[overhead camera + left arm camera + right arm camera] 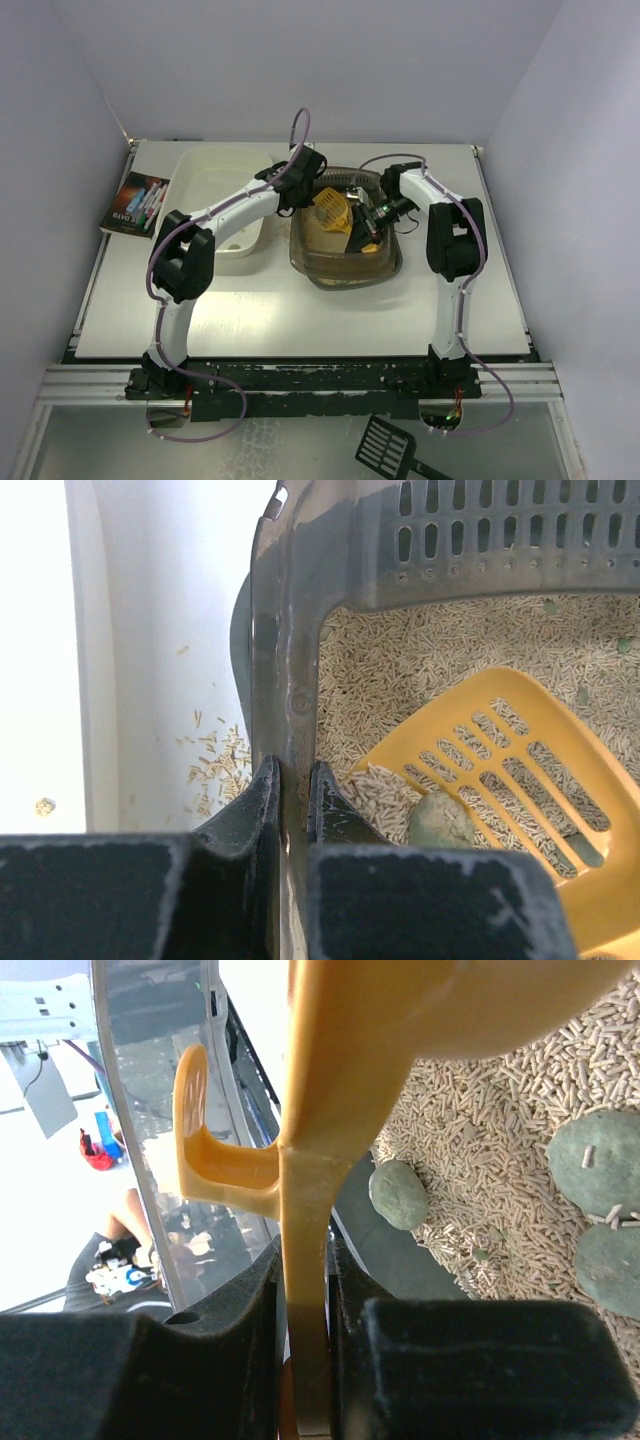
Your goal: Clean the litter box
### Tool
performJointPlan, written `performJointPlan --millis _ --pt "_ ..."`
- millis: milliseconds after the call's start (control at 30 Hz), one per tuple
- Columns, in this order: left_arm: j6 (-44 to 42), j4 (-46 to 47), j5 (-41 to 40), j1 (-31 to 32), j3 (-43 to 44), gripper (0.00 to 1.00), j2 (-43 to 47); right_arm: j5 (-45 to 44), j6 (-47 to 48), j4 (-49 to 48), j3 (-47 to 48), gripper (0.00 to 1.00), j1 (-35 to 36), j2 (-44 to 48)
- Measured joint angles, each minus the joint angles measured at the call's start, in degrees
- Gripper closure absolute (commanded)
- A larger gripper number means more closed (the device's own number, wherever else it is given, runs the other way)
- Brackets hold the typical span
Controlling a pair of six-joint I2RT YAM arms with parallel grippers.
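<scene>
The dark brown translucent litter box (345, 262) sits mid-table, holding beige pellet litter (400, 660) and grey-green lumps (600, 1160). My left gripper (303, 180) is shut on the box's left rim (285, 680), one finger outside and one inside. My right gripper (368, 218) is shut on the handle (305, 1290) of a yellow slotted scoop (333, 207). The scoop blade (510, 770) lies in the litter with pellets and one grey-green lump (440, 822) on it.
A white plastic tub (225, 205) stands just left of the litter box, with spilled pellets (215, 770) on the table between them. A book (135, 203) lies at the table's far left. A black slotted scoop (390, 448) lies below the arm bases.
</scene>
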State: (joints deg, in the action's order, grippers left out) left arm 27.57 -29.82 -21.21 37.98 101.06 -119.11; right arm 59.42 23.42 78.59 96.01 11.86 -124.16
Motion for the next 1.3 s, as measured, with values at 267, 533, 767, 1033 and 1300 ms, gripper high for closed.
performJointPlan --millis 267,533,767,1033,1300 --pt "0.5 0.6 0.5 0.2 0.0 0.93 0.0 1.6 1.3 -0.5 -1.2 1.0 -1.3 1.4" --pt "0.5 2.0 0.5 0.4 -0.5 0.93 0.0 2.6 1.6 -2.2 -3.2 1.0 -2.0 4.3" --pt "0.5 2.6 1.4 1.2 -0.8 0.93 0.1 3.5 -0.2 -7.1 -9.6 1.0 -3.1 8.7" --pt "0.5 2.6 2.9 1.6 -0.8 0.93 1.5 7.4 -2.0 -13.6 -18.0 1.0 -4.4 13.0" --pt "0.5 2.6 4.2 2.7 -1.5 0.93 3.6 9.9 -5.7 -22.1 -27.0 1.0 -6.2 20.3"
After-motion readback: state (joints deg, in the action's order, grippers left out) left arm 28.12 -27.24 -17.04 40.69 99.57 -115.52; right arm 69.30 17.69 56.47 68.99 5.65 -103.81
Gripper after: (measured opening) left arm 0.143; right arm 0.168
